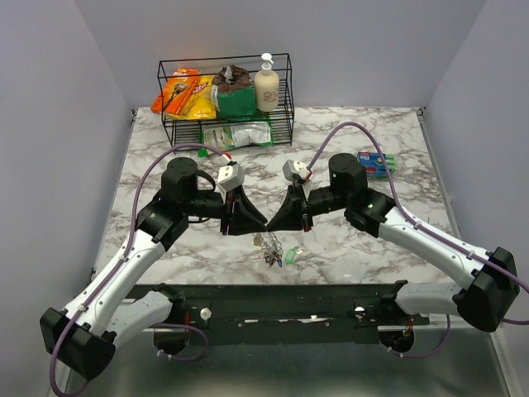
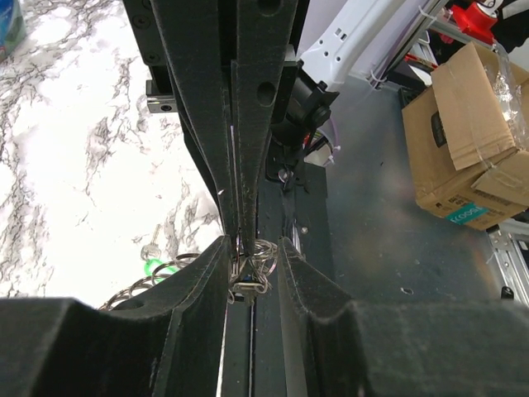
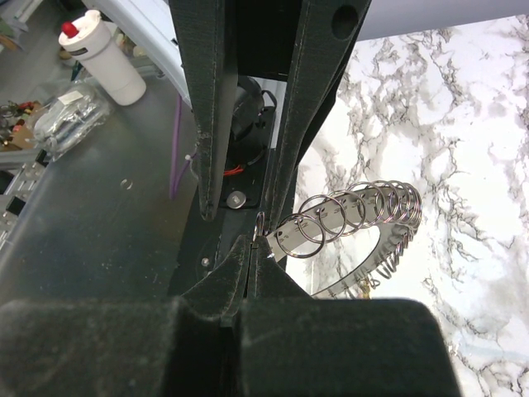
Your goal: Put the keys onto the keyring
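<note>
Marble table [image 3: 463, 124], keyring [image 3: 332, 217] in right pincer [image 3: 250, 248]

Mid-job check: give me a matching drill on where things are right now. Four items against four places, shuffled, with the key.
Things
1. cream pump soap bottle
2. blue-green packet
3. bunch of coloured-head metal keys
4. grey metal keyring strung with wire rings

Places
A. centre, nearest the marble table's front edge
B. gripped at one end by the right tool
C. inside the black wire basket
D. far right of the marble

Pairs: 1-C, 2-D, 3-A, 4-B
</note>
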{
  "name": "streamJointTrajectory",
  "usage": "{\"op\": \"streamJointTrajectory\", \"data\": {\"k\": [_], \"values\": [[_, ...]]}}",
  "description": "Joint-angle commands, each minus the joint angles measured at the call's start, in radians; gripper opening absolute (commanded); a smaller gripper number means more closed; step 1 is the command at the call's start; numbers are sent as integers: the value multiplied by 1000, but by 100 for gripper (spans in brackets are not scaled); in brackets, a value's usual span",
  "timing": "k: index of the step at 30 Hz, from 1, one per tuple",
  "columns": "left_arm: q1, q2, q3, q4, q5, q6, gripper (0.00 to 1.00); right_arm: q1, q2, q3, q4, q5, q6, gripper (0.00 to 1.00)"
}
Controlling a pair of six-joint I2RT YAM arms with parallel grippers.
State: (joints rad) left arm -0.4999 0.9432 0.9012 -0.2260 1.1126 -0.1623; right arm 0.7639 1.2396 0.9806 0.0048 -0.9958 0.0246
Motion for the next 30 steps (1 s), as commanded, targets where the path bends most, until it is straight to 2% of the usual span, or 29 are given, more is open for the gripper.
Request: {"op": "streamJointTrajectory", "data": {"k": [1, 4, 8, 15, 24, 30], "values": [[-14, 8, -4, -36, -20, 24, 38, 0, -32, 44, 26, -1, -15, 1], [-19, 9, -7, -65, -36, 43, 36, -2, -31, 46, 26, -3, -14, 1], [-20, 11, -12, -72, -48, 46, 26, 0, -29, 50, 26, -4, -14, 1], [-20, 12, -16, -93, -77, 60, 25, 0, -37, 52, 26, 2, -14, 1], [-22, 31, 4, -134, -86, 81, 0, 0, -37, 58, 26, 5, -8, 1], [-29, 31, 8, -131, -117, 76, 0, 0, -34, 63, 26, 17, -6, 1]]}}
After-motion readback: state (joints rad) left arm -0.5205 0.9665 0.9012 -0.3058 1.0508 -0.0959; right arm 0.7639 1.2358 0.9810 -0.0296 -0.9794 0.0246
